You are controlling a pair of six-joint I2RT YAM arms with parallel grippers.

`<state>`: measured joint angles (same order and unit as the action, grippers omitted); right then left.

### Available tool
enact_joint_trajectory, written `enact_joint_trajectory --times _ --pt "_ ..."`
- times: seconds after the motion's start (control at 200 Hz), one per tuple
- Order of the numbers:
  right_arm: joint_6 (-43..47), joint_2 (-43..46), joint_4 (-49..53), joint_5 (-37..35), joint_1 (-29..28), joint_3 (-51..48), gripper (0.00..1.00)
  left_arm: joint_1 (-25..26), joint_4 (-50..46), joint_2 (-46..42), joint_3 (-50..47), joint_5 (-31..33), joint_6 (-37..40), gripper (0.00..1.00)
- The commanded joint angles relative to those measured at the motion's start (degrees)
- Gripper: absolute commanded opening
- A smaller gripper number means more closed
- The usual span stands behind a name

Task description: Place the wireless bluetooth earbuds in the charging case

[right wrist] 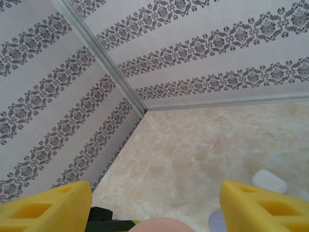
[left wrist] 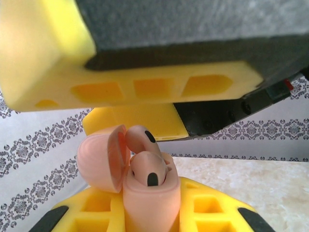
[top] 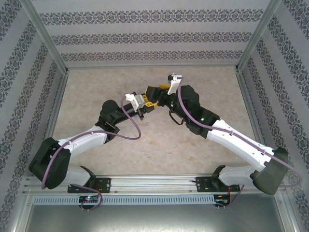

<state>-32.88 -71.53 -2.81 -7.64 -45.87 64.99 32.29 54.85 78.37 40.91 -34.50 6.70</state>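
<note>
Left claw: my left claw (left wrist: 147, 215) is closed tight on the pink case (left wrist: 149, 200), with a yellow finger pressed against each side of it.
Pink case: it stands upright in that grip, and its lid (left wrist: 99, 164) is swung open to the left.
Earbuds: two pink ones sit in the mouth of the case. The low earbud (left wrist: 150, 176) rests down in its slot, a dark oval facing the camera. The tall earbud (left wrist: 139, 137) stands higher behind it, leaning toward the lid; I cannot tell whether it is fully seated.
Right claw: my right claw (right wrist: 154, 205) is spread wide and holds nothing. In the left wrist view it hangs just above the case, and I cannot tell whether it touches the tall earbud.
Arms: seen from above, both reach inward and the claws meet tip to tip near the middle of the table (top: 203, 154).
Elsewhere: a white case (right wrist: 269, 181) lies on the table beyond my right claw. A pale lilac rounded thing (right wrist: 218, 221) sits near it, cut off by the edge and too little of it visible to name.
</note>
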Motion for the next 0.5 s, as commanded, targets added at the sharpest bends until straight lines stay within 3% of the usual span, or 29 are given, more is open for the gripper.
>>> enact_joint_trajectory --times 0.0,0.495 --pt "-1.83 0.51 -0.71 1.93 0.66 1.63 0.71 0.66 3.86 -0.86 0.75 -1.01 0.64 0.00" --pt "-3.04 5.39 0.56 2.20 3.99 0.39 0.80 0.67 4.34 0.12 0.83 0.40 0.92 0.00"
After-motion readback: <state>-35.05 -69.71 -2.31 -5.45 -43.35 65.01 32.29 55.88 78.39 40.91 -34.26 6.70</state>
